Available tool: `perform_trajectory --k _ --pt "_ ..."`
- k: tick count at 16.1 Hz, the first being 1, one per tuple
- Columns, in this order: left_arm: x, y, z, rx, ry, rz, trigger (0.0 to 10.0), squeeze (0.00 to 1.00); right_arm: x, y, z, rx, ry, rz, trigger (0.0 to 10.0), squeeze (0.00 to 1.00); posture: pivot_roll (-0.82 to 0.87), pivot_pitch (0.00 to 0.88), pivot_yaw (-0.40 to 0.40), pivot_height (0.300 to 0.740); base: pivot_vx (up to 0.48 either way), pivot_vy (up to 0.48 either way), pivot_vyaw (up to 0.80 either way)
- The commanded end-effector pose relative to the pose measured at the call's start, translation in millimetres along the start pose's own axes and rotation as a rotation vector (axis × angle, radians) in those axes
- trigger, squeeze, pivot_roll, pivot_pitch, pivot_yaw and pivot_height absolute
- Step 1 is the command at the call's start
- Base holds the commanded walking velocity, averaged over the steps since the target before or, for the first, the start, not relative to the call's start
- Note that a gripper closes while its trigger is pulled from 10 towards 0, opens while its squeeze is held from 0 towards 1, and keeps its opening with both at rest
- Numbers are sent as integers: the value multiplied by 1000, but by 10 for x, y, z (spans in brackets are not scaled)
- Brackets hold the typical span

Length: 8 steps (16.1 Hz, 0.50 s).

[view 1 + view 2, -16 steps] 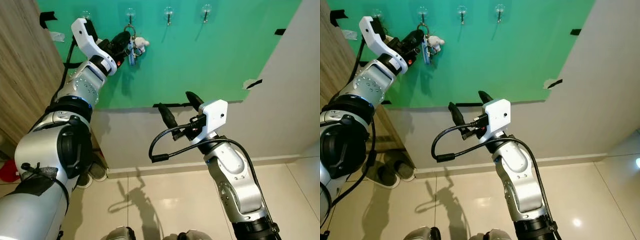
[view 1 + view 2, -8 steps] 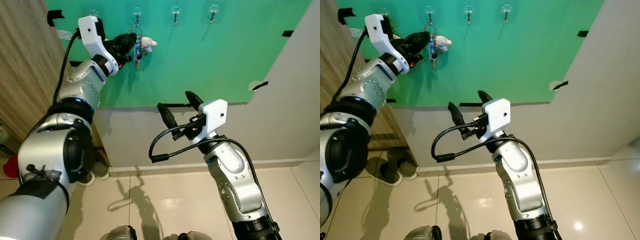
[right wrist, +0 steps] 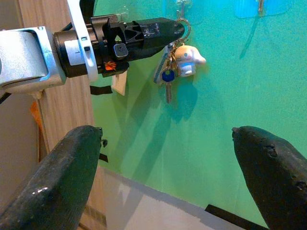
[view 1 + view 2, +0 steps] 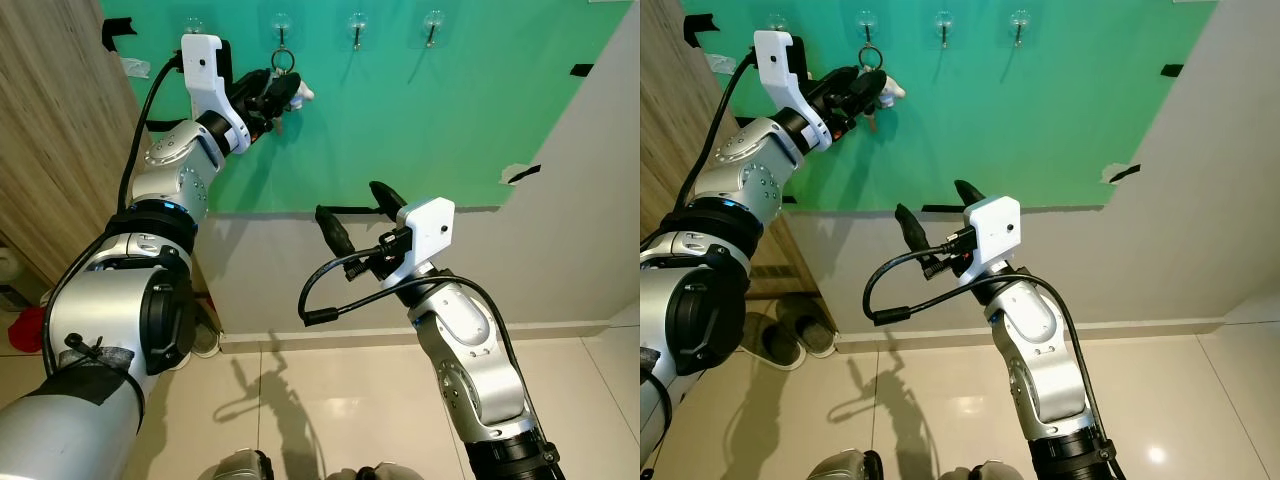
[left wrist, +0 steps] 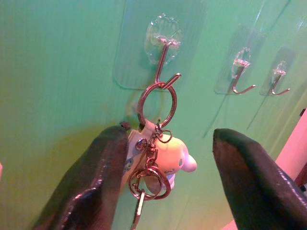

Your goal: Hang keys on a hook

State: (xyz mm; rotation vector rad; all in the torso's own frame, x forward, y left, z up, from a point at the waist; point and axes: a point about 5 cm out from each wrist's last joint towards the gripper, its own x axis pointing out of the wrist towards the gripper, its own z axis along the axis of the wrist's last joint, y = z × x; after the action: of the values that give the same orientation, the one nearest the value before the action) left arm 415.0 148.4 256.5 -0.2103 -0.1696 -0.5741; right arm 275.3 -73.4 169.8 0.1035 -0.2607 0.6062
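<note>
A bunch of keys (image 5: 144, 184) with a white plush charm (image 5: 173, 155) hangs by its large ring (image 5: 158, 103) from a clear stick-on hook (image 5: 165, 50), the second from the left on the green wall panel (image 4: 420, 120). My left gripper (image 4: 275, 92) is raised to the hook and open. Its fingers (image 5: 96, 187) stand either side of the charm, one of them close against it. The keys (image 3: 167, 74) dangle below the ring, seen also from the right wrist. My right gripper (image 4: 350, 202) is open in mid-air, lower down and away from the wall, holding nothing.
Two bare hooks (image 4: 356, 28) (image 4: 432, 24) lie to the right of the keys and one hook (image 4: 190, 24) to the left. A wooden door (image 4: 50, 150) stands at the left. Slippers (image 4: 790, 335) lie on the tiled floor by the wall.
The left arm has pushed closer to the wall and its fingers have come apart around the keys, which now hang from the hook. The view has shifted. The right arm is still.
</note>
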Motion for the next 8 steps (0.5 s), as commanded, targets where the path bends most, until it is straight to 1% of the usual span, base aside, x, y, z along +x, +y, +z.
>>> perform_trajectory --k 1,8 --pt "10 -18 32 20 -10 -15 10000 1000 19 -6 7 6 3 8 10000 0 -146 44 -24 740 0 0 0" --pt "10 -18 32 20 -10 -15 10000 1000 19 -6 7 6 3 8 10000 0 -146 44 -24 740 0 0 0"
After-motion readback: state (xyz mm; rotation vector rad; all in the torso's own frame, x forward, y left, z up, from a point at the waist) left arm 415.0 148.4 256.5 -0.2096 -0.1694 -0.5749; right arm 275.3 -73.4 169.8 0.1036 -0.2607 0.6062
